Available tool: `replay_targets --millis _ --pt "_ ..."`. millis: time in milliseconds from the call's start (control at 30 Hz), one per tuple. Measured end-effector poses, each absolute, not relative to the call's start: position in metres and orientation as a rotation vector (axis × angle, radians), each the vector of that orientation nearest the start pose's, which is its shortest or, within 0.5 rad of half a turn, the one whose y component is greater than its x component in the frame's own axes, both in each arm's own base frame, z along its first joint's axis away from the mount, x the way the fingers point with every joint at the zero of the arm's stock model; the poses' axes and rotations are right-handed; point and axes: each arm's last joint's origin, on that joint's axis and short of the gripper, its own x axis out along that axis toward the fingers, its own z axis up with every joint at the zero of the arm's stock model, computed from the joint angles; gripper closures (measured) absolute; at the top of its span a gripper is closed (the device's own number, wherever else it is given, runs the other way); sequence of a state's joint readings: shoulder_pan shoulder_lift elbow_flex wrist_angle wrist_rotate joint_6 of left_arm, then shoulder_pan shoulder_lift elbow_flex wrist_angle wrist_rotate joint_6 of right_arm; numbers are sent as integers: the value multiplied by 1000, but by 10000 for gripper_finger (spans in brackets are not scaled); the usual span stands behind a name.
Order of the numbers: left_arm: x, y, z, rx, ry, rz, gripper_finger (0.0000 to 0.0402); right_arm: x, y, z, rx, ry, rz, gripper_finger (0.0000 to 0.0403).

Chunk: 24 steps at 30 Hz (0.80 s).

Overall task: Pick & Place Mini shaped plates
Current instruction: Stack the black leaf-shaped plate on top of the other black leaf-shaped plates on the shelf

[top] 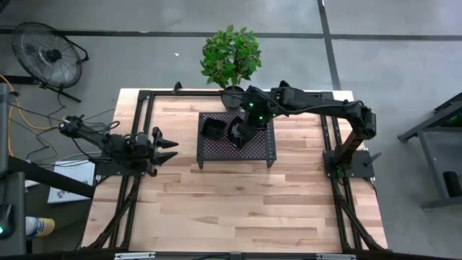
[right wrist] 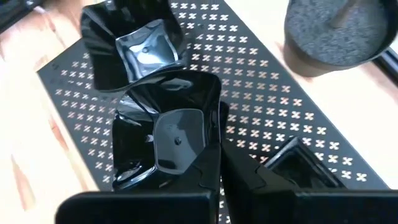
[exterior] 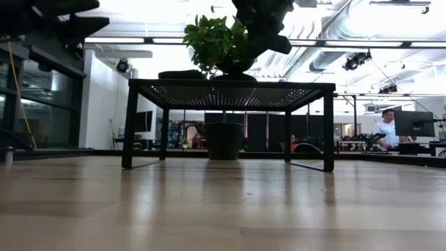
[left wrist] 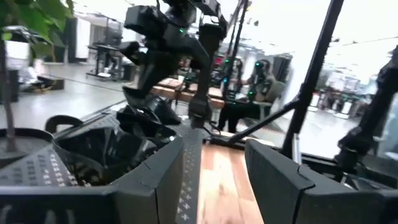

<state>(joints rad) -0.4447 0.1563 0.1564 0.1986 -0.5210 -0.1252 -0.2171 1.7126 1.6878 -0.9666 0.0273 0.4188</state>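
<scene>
Glossy black mini shaped plates sit in three places on the black perforated rack (top: 260, 148). The stack toward the table's left (top: 211, 128) (right wrist: 134, 43) rests untouched. My right gripper (top: 244, 131) (right wrist: 222, 165) reaches in from the table's right and is shut on the top plate of the middle stack (top: 235, 134) (right wrist: 168, 134). My left gripper (top: 170, 149) (left wrist: 217, 186) hovers open above the table, left of the rack, and points toward it. In the low view the plates (exterior: 182, 73) show as low dark shapes on the rack top. My right gripper pinches the wavy top plate by its rim (right wrist: 217, 118) on the side toward the table's right. One finger (right wrist: 205, 171) is on the inner side of the rim and the other (right wrist: 292, 165) is outside it. The fingers slant down from the right. The plate is tilted.
A round black plant pot (top: 232, 94) (right wrist: 336, 31) with a leafy plant stands just beyond the rack's far edge, close to my right arm. Bare wood lies on the near half of the table (top: 238, 209). Black frame rails (top: 141, 123) run along the table's left and right sides.
</scene>
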Motion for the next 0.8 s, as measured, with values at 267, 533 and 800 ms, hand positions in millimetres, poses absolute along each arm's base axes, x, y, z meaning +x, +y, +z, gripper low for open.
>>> replay_targets --millis 267,533,800 --pt "89 -30 199 -255 -264 -69 235 348 -77 338 490 927 -437 403" --pt "92 -25 197 -182 -292 -111 235 349 -78 338 491 917 -456 403" --pt "97 -6 193 -126 -253 -131 235 348 -78 338 496 920 -452 403"
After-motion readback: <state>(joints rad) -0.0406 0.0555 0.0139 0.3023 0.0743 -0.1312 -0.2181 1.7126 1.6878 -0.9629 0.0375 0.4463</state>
